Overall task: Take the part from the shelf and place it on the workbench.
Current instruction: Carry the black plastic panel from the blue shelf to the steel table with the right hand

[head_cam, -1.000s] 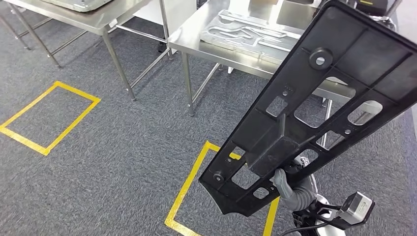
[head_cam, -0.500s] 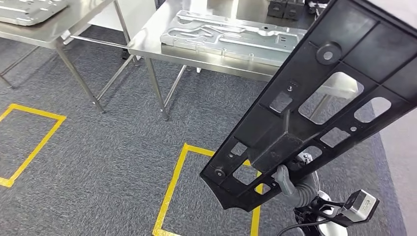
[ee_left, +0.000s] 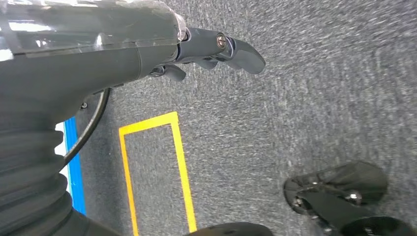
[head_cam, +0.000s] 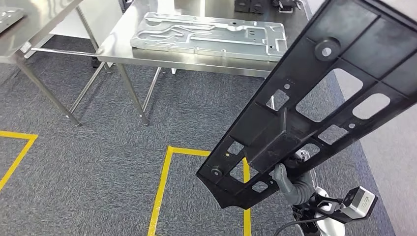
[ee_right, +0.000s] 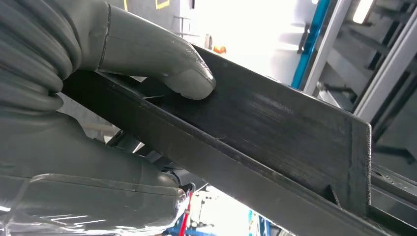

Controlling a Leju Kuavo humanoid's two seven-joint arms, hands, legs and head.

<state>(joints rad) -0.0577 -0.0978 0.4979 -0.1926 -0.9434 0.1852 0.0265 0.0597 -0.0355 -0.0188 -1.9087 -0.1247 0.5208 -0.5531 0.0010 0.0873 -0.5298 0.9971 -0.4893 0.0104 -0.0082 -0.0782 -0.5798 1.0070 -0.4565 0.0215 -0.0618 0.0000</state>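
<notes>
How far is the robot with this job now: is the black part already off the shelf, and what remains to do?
Done: the flat black plastic part with cut-outs is off the shelf, gripped at its lower end by the right hand; the thumb presses on it. In hand: carrying it above the grey carpet near the steel workbench, which bears a silver metal panel. Left: placing it there. The left hand holds nothing.
</notes>
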